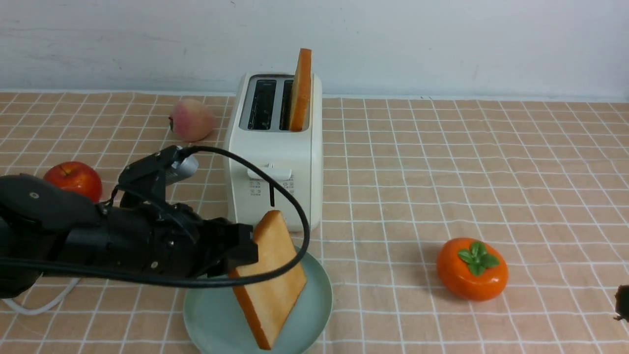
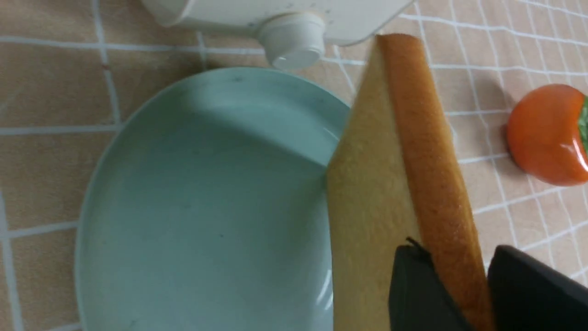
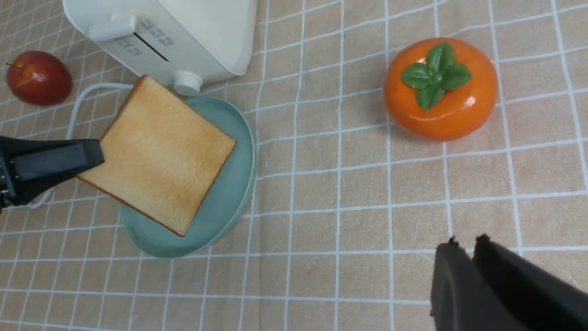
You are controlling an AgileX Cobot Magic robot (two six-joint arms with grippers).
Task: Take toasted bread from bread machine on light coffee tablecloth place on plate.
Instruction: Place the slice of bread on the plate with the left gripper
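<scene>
Toast shows in two places. A standing slice (image 1: 300, 88) sits upright in the right-hand slot of the bread machine (image 1: 275, 167), its upper part sticking out above the top. A held slice (image 1: 272, 280) hangs tilted over the plate (image 1: 216, 324), which lies on the light coffee tablecloth (image 1: 442, 172) just in front of the machine, close to its round knob (image 2: 294, 39). The slice's low corner is above the plate's near rim; whether it touches cannot be told.

The left hand (image 1: 245, 255) is partly open around this slice's edge, one finger on each face. That arm's black cable (image 1: 307, 231) loops across the front of the machine and the slice.

The right hand (image 3: 468, 250) hovers over bare cloth, its fingers pressed together and gripping nothing, near an orange persimmon (image 1: 471, 268) to the right of the plate. A red apple (image 1: 73, 179) and a peach (image 1: 191, 119) lie left of the machine. A white cord (image 1: 29, 309) trails on the counter under the left arm.
</scene>
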